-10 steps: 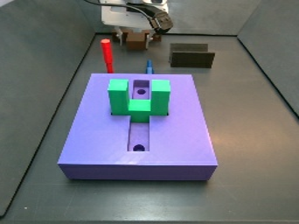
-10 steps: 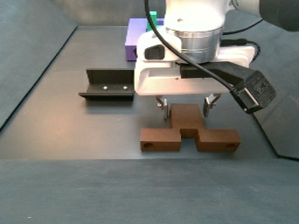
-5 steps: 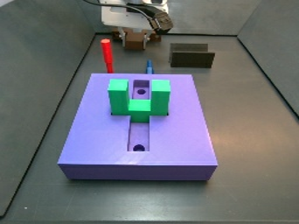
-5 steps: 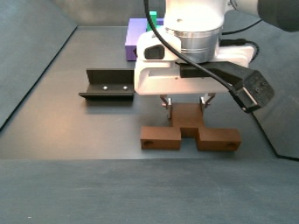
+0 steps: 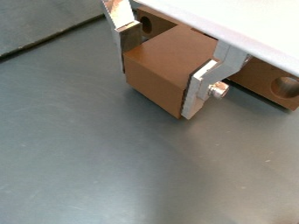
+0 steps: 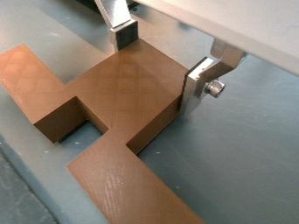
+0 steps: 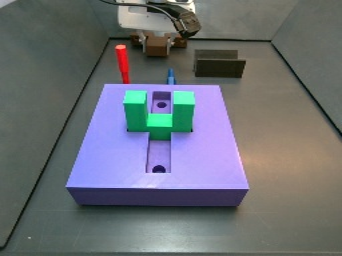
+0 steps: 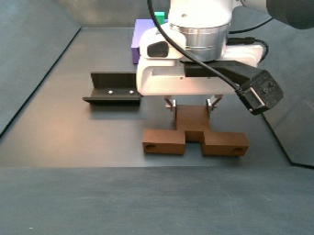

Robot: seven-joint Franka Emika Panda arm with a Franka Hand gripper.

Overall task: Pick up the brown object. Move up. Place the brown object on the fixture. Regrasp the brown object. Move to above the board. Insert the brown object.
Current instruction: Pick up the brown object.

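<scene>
In both wrist views the brown object (image 5: 163,68) (image 6: 117,96), a stepped tan-brown piece with a round hole near one end, sits between my silver fingers. The gripper (image 5: 163,57) (image 6: 162,59) is shut on its middle section, with both pads pressed against its sides. In a side view the gripper (image 8: 194,112) holds the brown object (image 8: 194,139) on the grey floor, to the right of the fixture (image 8: 113,89). The purple board (image 7: 160,150) lies in the foreground, with the gripper (image 7: 158,36) far behind it. The fixture (image 7: 219,65) is at the back right.
A green U-shaped block (image 7: 159,110) stands on the board over its slot. A red peg (image 7: 122,62) stands upright behind the board's left corner, and a small blue peg (image 7: 170,76) stands just behind its back edge. Grey walls enclose the floor.
The gripper and the brown object have both shifted slightly together; the object is still on the floor. Nothing else has moved.
</scene>
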